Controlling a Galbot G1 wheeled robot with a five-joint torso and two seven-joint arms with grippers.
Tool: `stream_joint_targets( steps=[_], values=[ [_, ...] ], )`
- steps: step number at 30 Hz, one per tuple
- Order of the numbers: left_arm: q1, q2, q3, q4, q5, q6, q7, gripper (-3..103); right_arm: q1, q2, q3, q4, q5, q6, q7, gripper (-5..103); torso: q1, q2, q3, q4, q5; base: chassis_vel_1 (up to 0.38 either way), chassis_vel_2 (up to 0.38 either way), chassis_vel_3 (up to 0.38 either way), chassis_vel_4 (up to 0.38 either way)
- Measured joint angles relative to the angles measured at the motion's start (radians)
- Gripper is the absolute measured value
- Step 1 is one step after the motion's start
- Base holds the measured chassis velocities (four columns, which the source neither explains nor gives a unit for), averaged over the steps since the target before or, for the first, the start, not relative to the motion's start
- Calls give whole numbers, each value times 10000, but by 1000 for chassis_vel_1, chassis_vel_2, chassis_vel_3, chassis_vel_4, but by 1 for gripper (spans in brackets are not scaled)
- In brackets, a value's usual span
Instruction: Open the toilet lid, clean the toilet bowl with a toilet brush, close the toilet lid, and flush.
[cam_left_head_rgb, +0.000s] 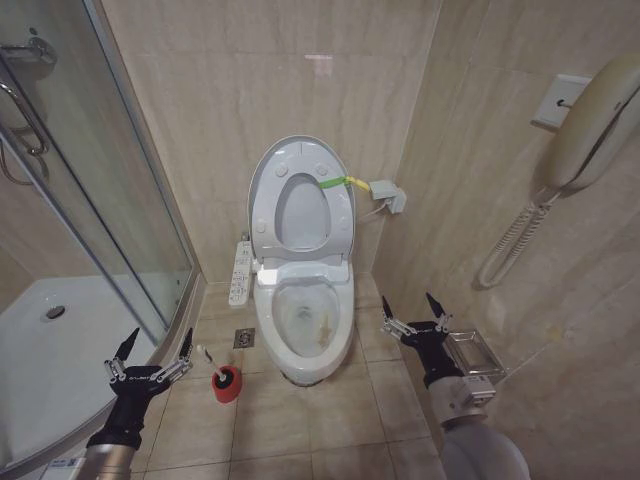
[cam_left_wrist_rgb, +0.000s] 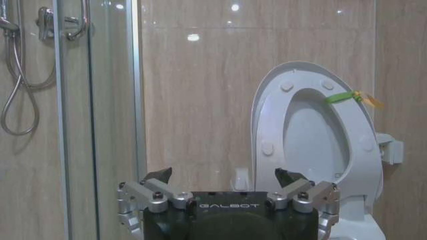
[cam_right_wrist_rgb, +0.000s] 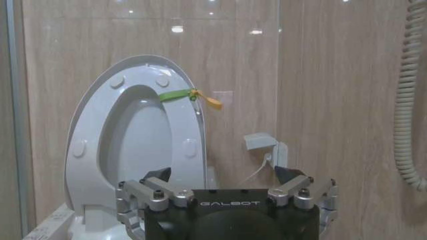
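Note:
The toilet lid (cam_left_head_rgb: 302, 212) stands upright against the back wall, and the ring seat (cam_left_head_rgb: 262, 215) is raised against it. A green-yellow strap (cam_left_head_rgb: 335, 183) hangs at its edge. Below, the toilet bowl (cam_left_head_rgb: 343, 300) lies uncovered, brownish stains showing inside. The toilet brush (cam_left_head_rgb: 206, 356) stands in its red cup (cam_left_head_rgb: 227, 384) on the floor, left of the bowl. My left gripper (cam_left_head_rgb: 155, 346) hovers open just left of the brush, holding nothing. My right gripper (cam_left_head_rgb: 414, 311) is open and empty, right of the bowl. Both wrist views face the raised lid (cam_left_wrist_rgb: 313, 135) (cam_right_wrist_rgb: 137, 140) over open fingers (cam_left_wrist_rgb: 223, 176) (cam_right_wrist_rgb: 223, 175).
A glass shower enclosure (cam_left_head_rgb: 100, 200) with a white tray (cam_left_head_rgb: 60, 340) takes up the left side. A bidet control panel (cam_left_head_rgb: 240, 270) juts from the toilet's left. A wall phone (cam_left_head_rgb: 590, 120) with a coiled cord and a clear holder (cam_left_head_rgb: 470, 355) sit on the right wall. A floor drain (cam_left_head_rgb: 245, 338) lies near the brush.

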Motion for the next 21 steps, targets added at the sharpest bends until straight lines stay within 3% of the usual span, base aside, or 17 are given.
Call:
stream_joint_targets(
  steps=[21],
  values=[
    [0,0,0,0,0,0,0,100,0,0,0,-6,0,0,0,100,0,0,0,0,0,0,0,0,0]
  ],
)
